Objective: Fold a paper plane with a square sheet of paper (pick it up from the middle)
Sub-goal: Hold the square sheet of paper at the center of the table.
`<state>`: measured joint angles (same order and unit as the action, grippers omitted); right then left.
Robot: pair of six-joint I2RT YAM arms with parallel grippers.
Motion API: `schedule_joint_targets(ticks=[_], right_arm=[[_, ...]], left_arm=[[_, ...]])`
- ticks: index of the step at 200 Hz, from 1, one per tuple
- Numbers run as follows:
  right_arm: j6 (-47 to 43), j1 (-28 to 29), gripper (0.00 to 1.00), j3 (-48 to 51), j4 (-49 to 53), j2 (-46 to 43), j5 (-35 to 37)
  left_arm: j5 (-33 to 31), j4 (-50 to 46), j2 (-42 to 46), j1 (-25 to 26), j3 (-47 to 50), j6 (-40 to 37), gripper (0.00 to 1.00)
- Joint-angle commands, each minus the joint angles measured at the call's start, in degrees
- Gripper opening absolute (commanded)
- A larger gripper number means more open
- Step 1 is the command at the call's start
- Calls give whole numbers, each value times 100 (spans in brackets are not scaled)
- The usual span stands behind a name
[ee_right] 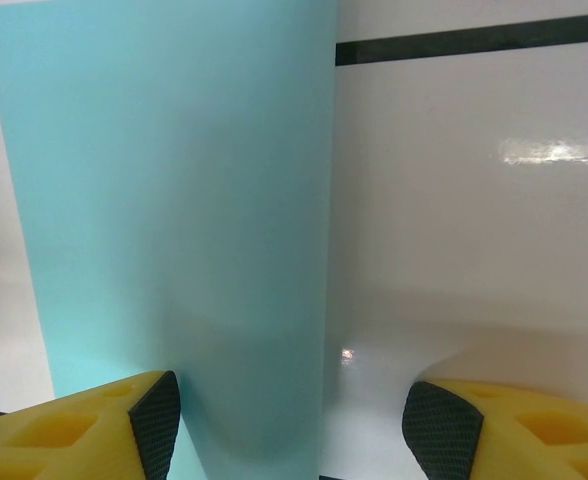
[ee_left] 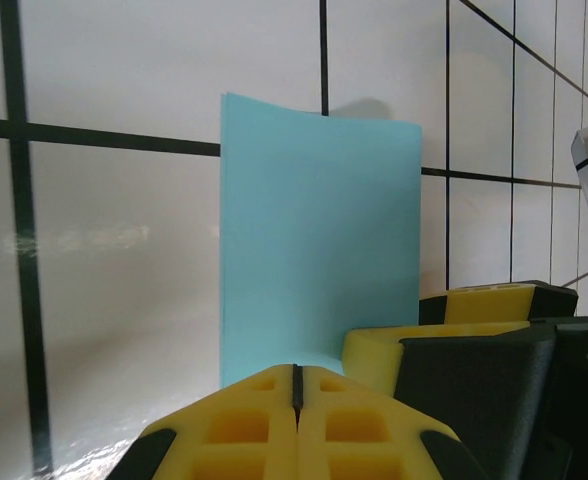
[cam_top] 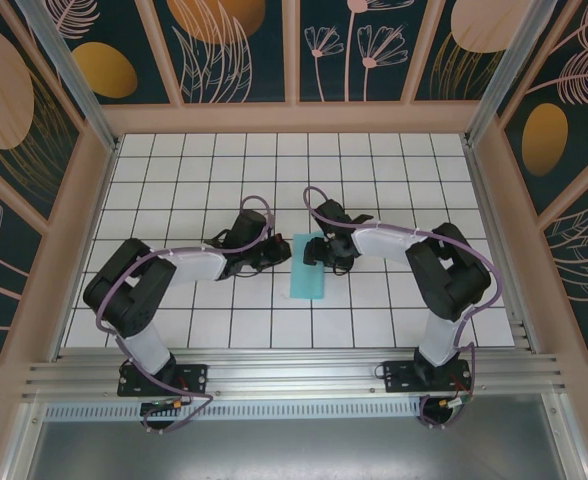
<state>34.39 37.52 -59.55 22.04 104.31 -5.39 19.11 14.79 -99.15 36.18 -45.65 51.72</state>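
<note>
Between 2 grippers, 1 turquoise sheet, 1 table

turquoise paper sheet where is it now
Top view: the thin turquoise paper sheet lies on the white tiled table between the left pincer and right pincer.

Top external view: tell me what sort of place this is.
Likely a robot work cell: white gridded table, floral wall panels around it, aluminium rail bearing the left arm and right arm.
</note>
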Motion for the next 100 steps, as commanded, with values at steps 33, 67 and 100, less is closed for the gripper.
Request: schedule_joint_targets(ticks=[33, 67, 100], right_arm=[[-46, 18, 70, 508, -25, 1041, 136], [-38, 36, 70, 506, -25, 1059, 143], [-38, 35, 70, 531, -32, 1058, 143]], left_arm=[[291, -191, -315, 38, -326, -152, 0], [461, -129, -462, 54, -356, -104, 0], [518, -144, -583, 81, -422, -119, 0]])
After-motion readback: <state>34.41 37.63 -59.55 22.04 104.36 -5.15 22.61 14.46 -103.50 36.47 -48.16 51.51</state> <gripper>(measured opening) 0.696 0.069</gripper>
